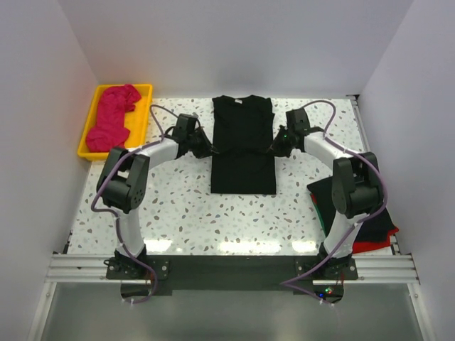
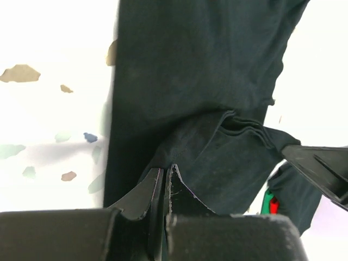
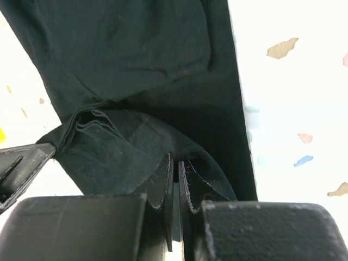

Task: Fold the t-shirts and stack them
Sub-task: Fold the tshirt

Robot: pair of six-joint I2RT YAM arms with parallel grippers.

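A large black t-shirt (image 1: 243, 145) lies in the middle of the table as a long narrow rectangle, collar at the far end. My left gripper (image 1: 207, 150) is at its left edge and shut on a pinch of the black cloth (image 2: 217, 147). My right gripper (image 1: 273, 149) is at the right edge, also shut on a fold of the same shirt (image 3: 125, 147). In both wrist views the pinched cloth is lifted a little off the table. A magenta-pink t-shirt (image 1: 114, 117) lies crumpled at the back left. Black and red t-shirts (image 1: 362, 227) lie piled at the right edge.
A yellow tray (image 1: 146, 114) at the back left holds the pink shirt. White walls close in the back and both sides. The speckled tabletop (image 1: 213, 220) stretches in front of the black shirt to a metal rail (image 1: 227, 266) at the near edge.
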